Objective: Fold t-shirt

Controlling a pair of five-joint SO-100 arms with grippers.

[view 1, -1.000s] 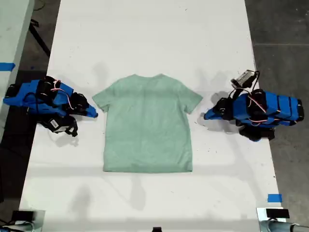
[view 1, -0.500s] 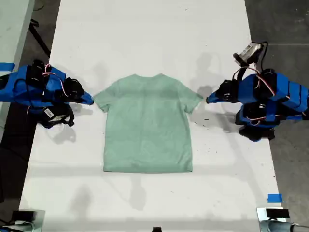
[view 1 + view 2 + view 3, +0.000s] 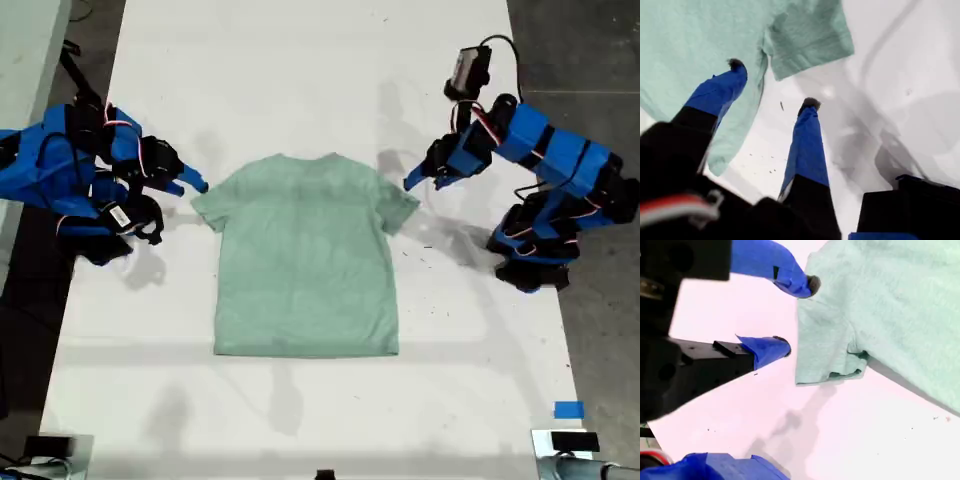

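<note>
T-shirt [image 3: 305, 255] flat on counter [image 3: 300, 80]. Our first claw [image 3: 771, 84] spread at one sleeve, our second claw [image 3: 796, 315] spread at the other; neither grips.

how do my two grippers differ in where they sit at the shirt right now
My first gripper is at the t-shirt's sleeve on the exterior view's right, one finger over the cloth; my second gripper is at the opposite sleeve, one fingertip at its edge. The first arm stretches out more; the second is tucked. Both are open, gripping nothing.
</note>
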